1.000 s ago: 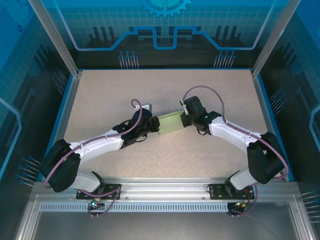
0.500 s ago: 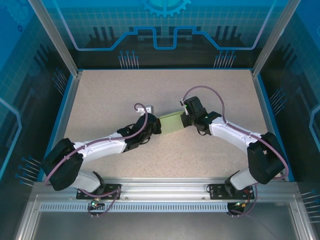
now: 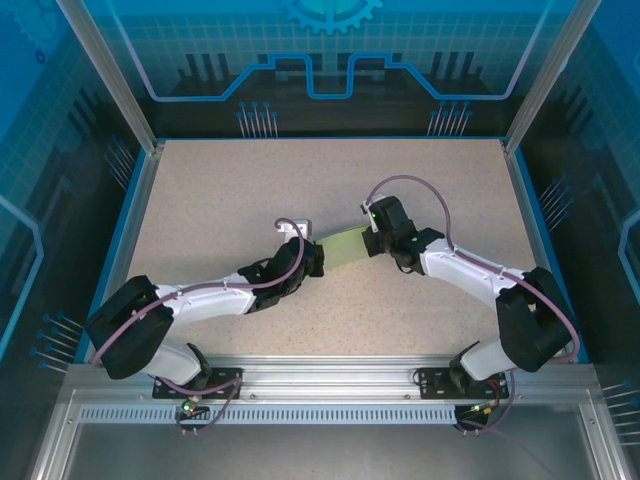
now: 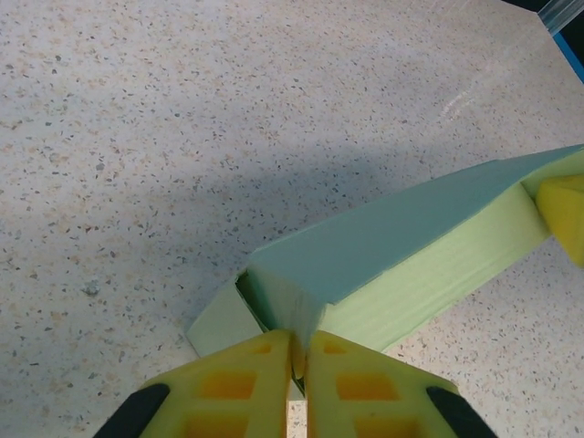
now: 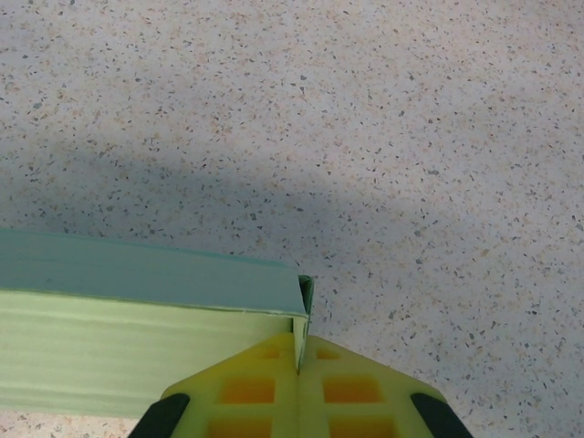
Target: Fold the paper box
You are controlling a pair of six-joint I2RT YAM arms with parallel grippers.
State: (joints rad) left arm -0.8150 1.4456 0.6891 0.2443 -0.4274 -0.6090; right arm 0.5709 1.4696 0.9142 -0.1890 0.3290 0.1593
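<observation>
- Left gripper point(image 4: 299, 351) pinches the paper box point(image 3: 342, 245) at its 8 o'clock end, yellow fingers point(image 4: 246, 388) pressed together on thin card.
- Right gripper point(image 5: 298, 351) nips the corner edge at the 2 o'clock end in the same way.
- Speckled table point(image 3: 220, 200): matte, grainy and hard; the box is near its centre.
- Box: mint-green thin card, long and rectangular; likely light, easily crushed and slick, so best held at edges and creases.
- End flap point(image 4: 219, 321): pale and loose, sticking out at 9 o'clock of the left fingertips.

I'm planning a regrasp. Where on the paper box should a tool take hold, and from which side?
Pinch a thin end flap, coming in along its length from either end. The paper box is long, thin-walled card whose broad faces would probably buckle; the left tool and right tool each pinch an end edge this way.
</observation>
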